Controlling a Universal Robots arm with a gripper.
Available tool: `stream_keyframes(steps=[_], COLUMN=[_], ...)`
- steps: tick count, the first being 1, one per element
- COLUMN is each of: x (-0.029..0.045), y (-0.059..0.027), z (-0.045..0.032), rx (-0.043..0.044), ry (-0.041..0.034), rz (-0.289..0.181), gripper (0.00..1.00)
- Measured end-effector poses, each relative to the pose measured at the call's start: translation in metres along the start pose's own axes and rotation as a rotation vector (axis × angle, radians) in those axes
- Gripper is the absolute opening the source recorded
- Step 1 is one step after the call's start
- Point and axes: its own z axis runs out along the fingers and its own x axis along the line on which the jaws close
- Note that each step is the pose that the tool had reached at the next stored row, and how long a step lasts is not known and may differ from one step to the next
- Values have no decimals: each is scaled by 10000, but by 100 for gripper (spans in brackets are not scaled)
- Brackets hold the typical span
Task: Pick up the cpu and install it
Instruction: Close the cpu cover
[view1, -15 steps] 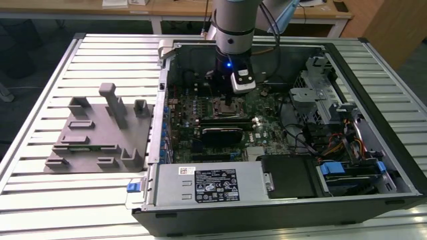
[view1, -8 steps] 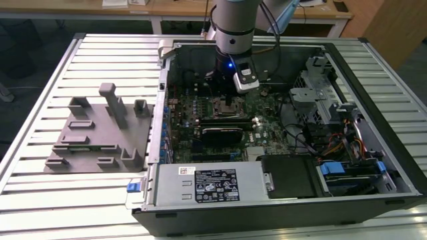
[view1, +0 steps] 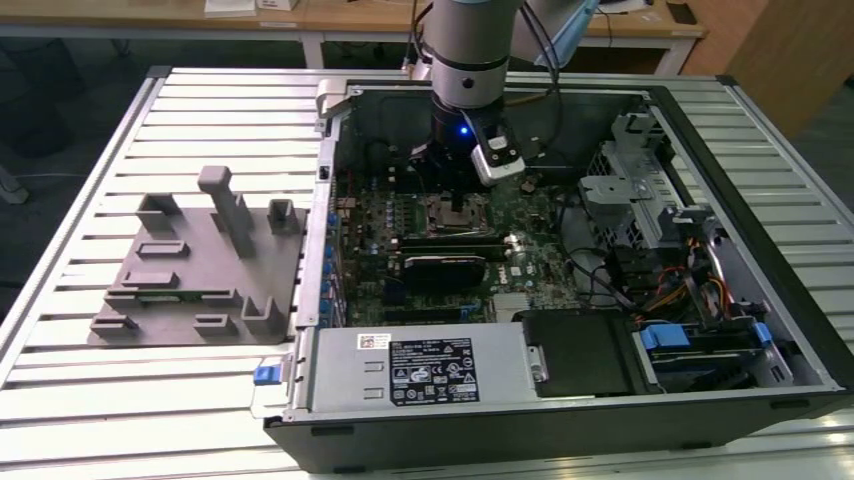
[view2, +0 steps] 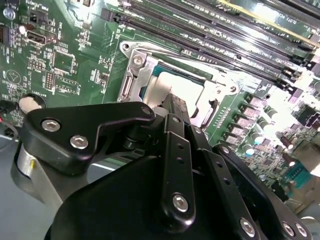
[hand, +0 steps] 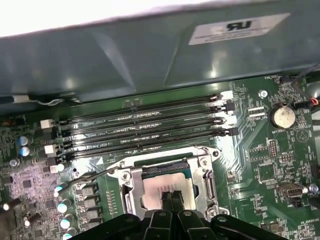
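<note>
The cpu (hand: 159, 186), a small silvery square, lies flat inside the metal-framed socket (hand: 131, 186) on the green motherboard (hand: 260, 150); in the second wrist view the cpu (view2: 156, 90) shows inside the socket (view2: 134, 67) frame. My gripper (hand: 172, 199) hangs directly over it with its two dark fingers (view2: 176, 107) pressed together, tips at or just above the chip's top; whether they touch it I cannot tell. In the exterior view the gripper (view1: 451, 180) reaches down into the open computer case (view1: 694, 110) above the socket (view1: 457, 212).
Black memory slots (hand: 145, 132) run beside the socket. A grey fixture (view1: 187, 270) with upright posts sits on the slatted table at the exterior view's left. A power supply with a printed label (view1: 430, 370), a drive cage (view1: 641, 170) and cables (view1: 667, 280) crowd the case.
</note>
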Motion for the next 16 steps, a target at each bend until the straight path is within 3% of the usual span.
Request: stream_keyframes(steps=[6,7,16], x=[5,53,178], y=[-1,-9,-32], z=[0,4,22], rx=[-1,-1,-2], ry=[2,1,0], rz=[-4,-4,-40], gripper=[11,11,11])
